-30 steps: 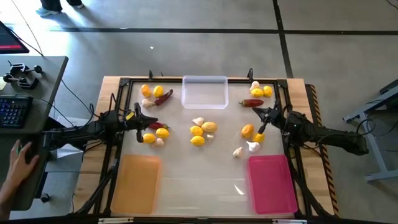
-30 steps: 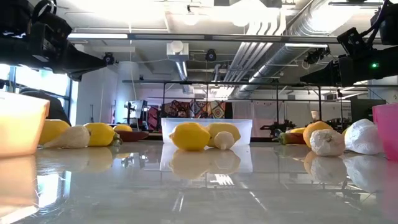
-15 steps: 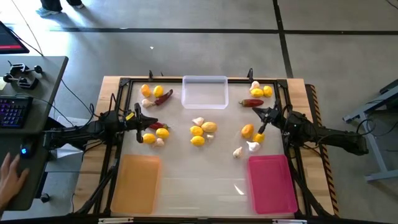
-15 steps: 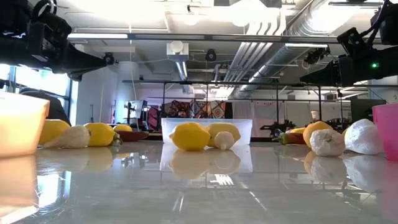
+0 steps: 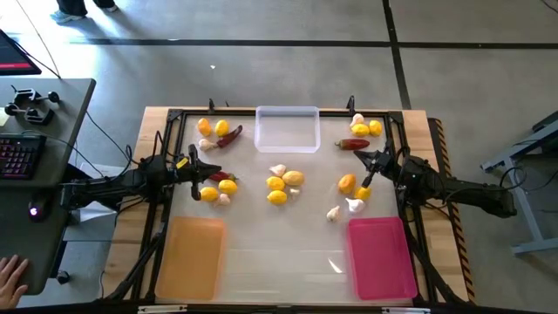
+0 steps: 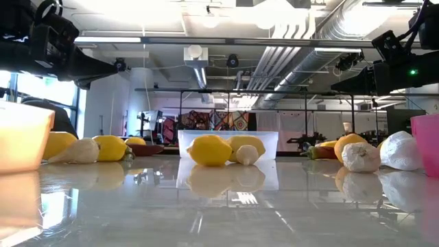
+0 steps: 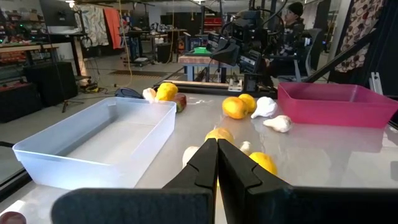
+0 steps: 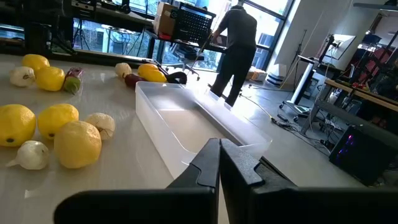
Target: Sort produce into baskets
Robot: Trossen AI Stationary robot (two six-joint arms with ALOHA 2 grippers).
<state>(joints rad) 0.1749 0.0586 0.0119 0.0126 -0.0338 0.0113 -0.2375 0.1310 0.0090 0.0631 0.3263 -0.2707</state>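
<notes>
The produce lies in loose groups on the glossy table: yellow lemons (image 5: 283, 183), whitish garlic bulbs (image 5: 354, 206) and dark red chili peppers (image 5: 353, 144). The clear basket (image 5: 286, 128) stands at the far middle, the orange basket (image 5: 192, 257) near left and the pink basket (image 5: 379, 257) near right. My left gripper (image 5: 199, 167) hovers shut and level over the left group, holding nothing. My right gripper (image 5: 364, 160) hovers shut over the right group, also holding nothing. The shut fingers of my left gripper (image 7: 217, 149) and my right gripper (image 8: 219, 149) show in the wrist views.
A dark frame (image 5: 166, 118) runs round the table. A desk with a keyboard (image 5: 17, 157) stands to the left, with a person's hand (image 5: 10, 275) at its near end. People show in the room beyond, one standing (image 8: 236, 43). Bare tabletop (image 5: 283, 253) lies between the orange and pink baskets.
Both arms have kept still and no produce has moved. The person's hand at the desk on the left has drawn back toward the near side.
</notes>
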